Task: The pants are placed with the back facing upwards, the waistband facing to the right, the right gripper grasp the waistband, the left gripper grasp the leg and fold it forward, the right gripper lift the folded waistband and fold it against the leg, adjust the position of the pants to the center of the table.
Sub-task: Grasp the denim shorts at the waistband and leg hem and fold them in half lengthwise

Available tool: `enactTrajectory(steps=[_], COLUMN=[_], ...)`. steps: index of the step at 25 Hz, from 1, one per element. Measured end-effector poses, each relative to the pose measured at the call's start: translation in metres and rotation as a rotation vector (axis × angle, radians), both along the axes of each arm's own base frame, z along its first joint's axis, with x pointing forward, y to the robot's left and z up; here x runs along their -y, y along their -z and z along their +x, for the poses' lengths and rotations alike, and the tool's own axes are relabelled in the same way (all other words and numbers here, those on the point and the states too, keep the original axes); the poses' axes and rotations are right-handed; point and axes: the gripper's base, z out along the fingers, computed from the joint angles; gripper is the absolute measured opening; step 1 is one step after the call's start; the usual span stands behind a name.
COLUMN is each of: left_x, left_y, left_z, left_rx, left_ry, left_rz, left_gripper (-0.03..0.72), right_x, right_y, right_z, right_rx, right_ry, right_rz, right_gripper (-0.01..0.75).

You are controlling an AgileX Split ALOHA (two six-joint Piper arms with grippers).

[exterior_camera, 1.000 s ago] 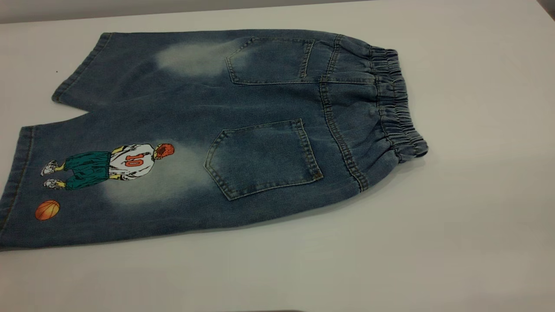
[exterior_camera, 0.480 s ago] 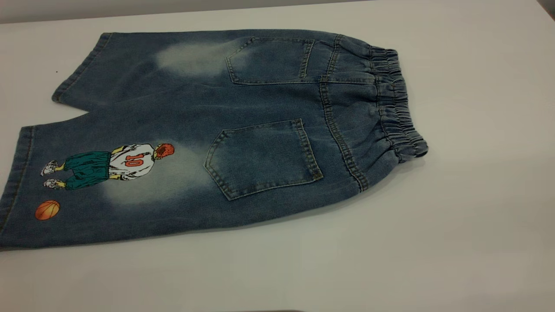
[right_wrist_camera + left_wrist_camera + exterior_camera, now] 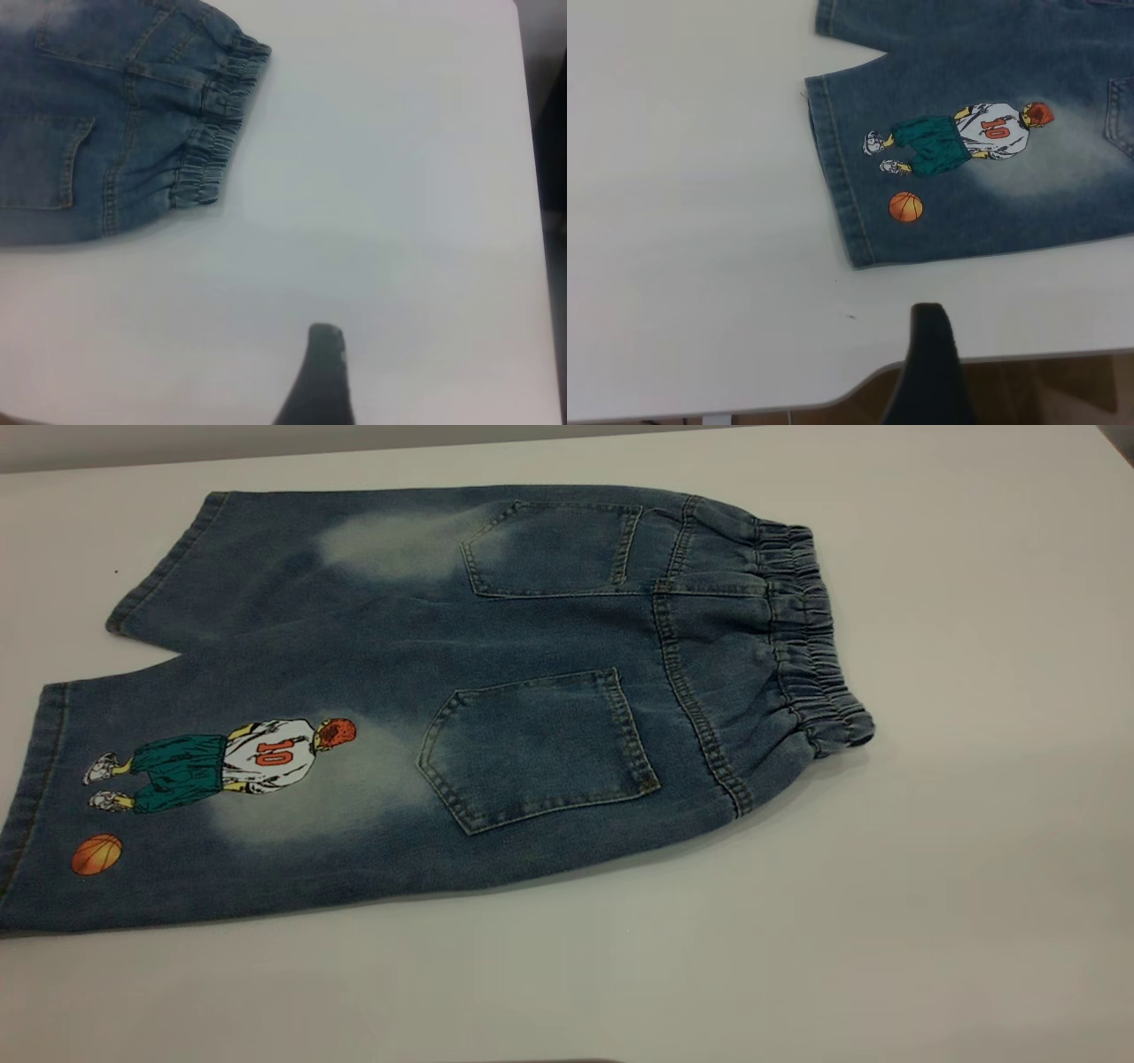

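The pants (image 3: 496, 691) lie flat on the white table (image 3: 974, 850), back pockets up, unfolded. The elastic waistband (image 3: 811, 629) points right. The printed leg (image 3: 221, 806), with the basketball player and orange ball, is the near-left one. No gripper shows in the exterior view. My left gripper (image 3: 1001, 381) hovers off the table's near edge, apart from the printed leg (image 3: 966, 177); only one dark finger (image 3: 928, 354) shows, with nothing against it. My right gripper (image 3: 399, 381) hangs over bare table short of the waistband (image 3: 217, 133); again one lone finger (image 3: 323, 372) shows.
The plain leg (image 3: 221, 558) lies at the far left. Bare white tabletop surrounds the pants on the right and near sides. The table's near edge (image 3: 1028, 361) with brown floor below shows in the left wrist view, its right edge (image 3: 530, 177) in the right wrist view.
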Motion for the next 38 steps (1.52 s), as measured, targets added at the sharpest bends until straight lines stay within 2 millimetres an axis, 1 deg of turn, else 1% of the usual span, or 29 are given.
enactTrajectory(steps=[13, 19, 21, 23, 26, 29, 33, 35, 38], left_x=[0.000, 0.000, 0.000, 0.000, 0.000, 0.000, 0.001, 0.002, 0.004], left_y=[0.000, 0.000, -0.001, -0.006, -0.020, -0.032, -0.037, -0.036, -0.036], left_z=[0.000, 0.000, 0.001, 0.004, 0.018, 0.042, 0.081, 0.102, 0.131], left_rx=[0.000, 0.000, -0.006, -0.024, -0.055, -0.117, -0.147, -0.156, -0.130], left_ry=[0.000, -0.003, -0.013, -0.028, -0.043, -0.051, -0.059, -0.064, -0.074], left_rz=[0.000, -0.005, -0.022, -0.046, -0.069, -0.074, -0.098, -0.129, -0.190], left_gripper=[0.511, 0.511, 0.511, 0.511, 0.511, 0.511, 0.511, 0.511, 0.511], right_x=[0.000, -0.001, -0.001, -0.001, -0.001, -0.001, -0.005, -0.008, -0.014], right_y=[0.000, -0.001, -0.006, -0.019, -0.042, -0.058, -0.062, -0.061, -0.054], right_z=[0.000, 0.000, 0.000, 0.000, 0.005, 0.025, 0.065, 0.085, 0.115], right_rx=[0.000, -0.002, 0.003, 0.015, 0.023, 0.004, -0.066, -0.095, -0.168], right_ry=[-0.001, 0.018, 0.037, 0.052, 0.054, 0.060, 0.056, 0.052, 0.030], right_rz=[0.001, 0.057, 0.084, 0.101, 0.100, 0.116, 0.172, 0.209, 0.259], right_gripper=[0.563, 0.563, 0.563, 0.563, 0.563, 0.563, 0.563, 0.563, 0.563])
